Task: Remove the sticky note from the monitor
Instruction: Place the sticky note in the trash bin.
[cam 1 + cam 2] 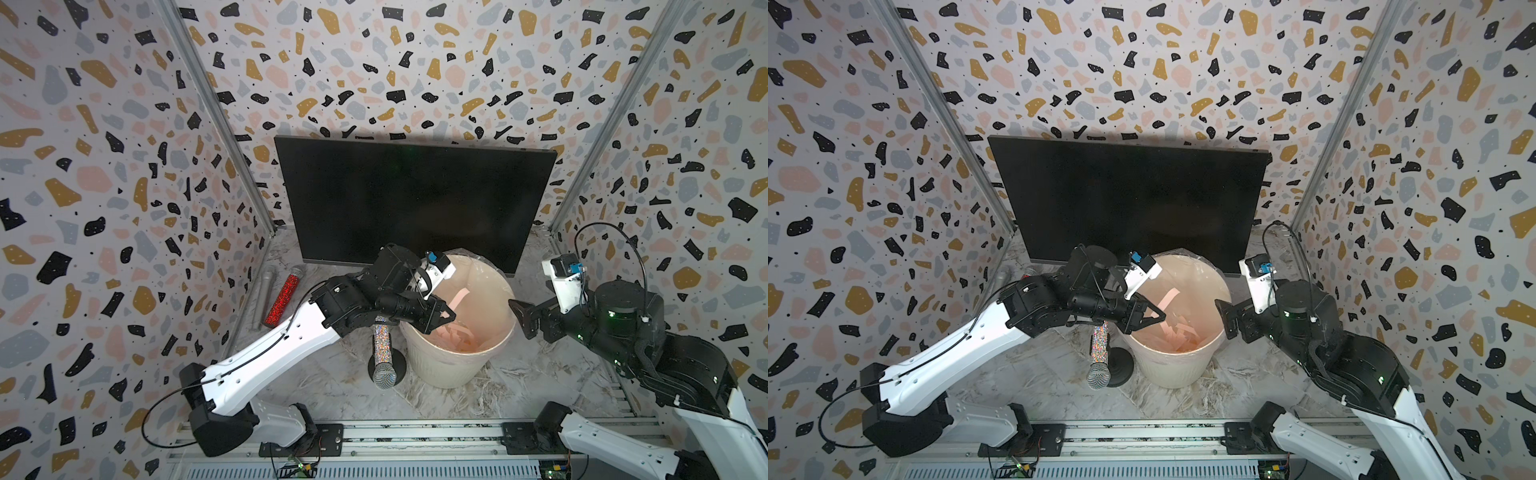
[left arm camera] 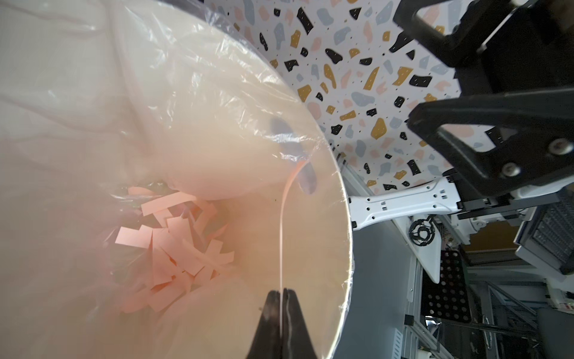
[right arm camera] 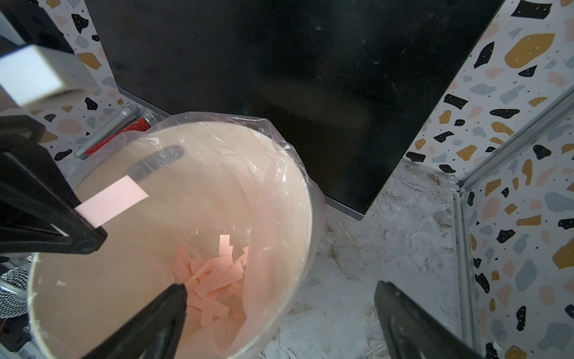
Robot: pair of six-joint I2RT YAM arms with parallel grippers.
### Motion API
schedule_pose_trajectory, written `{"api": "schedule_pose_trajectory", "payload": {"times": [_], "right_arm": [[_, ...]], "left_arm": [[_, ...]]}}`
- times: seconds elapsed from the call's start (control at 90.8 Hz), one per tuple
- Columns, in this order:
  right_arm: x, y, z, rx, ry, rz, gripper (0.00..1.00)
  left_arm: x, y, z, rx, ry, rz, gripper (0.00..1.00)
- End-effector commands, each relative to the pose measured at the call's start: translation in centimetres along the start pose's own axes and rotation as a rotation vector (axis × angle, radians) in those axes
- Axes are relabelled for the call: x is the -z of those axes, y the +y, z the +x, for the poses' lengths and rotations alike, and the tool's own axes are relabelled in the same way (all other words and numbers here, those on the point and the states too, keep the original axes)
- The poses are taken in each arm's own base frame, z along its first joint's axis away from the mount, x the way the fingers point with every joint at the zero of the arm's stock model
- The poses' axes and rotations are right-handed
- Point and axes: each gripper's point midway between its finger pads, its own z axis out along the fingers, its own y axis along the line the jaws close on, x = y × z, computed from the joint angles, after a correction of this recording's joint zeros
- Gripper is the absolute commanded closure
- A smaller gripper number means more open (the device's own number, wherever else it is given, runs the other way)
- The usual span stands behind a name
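**Note off the screen, held over the bin**

We find the sticky note no longer on the monitor. It is a pale pink strip pinched by one end in the left gripper, whose fingers are pressed together with only the paper between them. The rest of the strip stands free above the mouth of the cream bin. We judge this placement deliberate: held over the opening, the note should fall inside once the fingers part. A heap of like pink strips already lies at the bottom, on the clear plastic liner.

The right gripper waits just beside the bin's rim with its fingers spread wide and nothing in them, apparently kept clear of the drop. The screen face shows bare black in both top views, with no paper on it that we can see.

The bin stands directly in front of the monitor on a marble-patterned tabletop, between terrazzo-print walls. A glittery microphone stands beside the bin.
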Motion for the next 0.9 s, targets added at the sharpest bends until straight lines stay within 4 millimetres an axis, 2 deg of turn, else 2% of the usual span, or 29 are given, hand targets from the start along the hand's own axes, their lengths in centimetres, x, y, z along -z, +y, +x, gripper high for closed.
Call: {"api": "schedule_pose_trajectory", "payload": {"times": [0.0,0.286,0.573,0.683,0.727,0.892], "right_arm": [[0.2,-0.6,0.0,-0.008,-0.012,0.027,0.0],[0.3,-0.9,0.5,-0.005,-0.012,0.042,0.0],[-0.3,-1.4,0.7,0.012,-0.013,0.08,0.0],[-0.4,-2.1,0.4,0.027,-0.036,0.125,0.0],[-0.4,-2.5,0.2,0.036,-0.047,0.149,0.0],[-0.4,-4.2,-0.3,0.063,-0.084,0.257,0.0]], "left_arm": [[0.1,0.6,0.3,-0.06,0.029,-0.09,0.88],[-0.3,0.4,-0.3,-0.099,0.033,-0.121,0.53],[1.6,0.2,-3.4,-0.142,-0.115,-0.172,0.2],[3.5,0.4,-4.9,-0.162,-0.195,-0.23,0.1],[4.7,0.5,-5.6,-0.174,-0.241,-0.261,0.01],[9.6,1.7,-7.9,-0.191,-0.384,-0.387,0.0]]}}
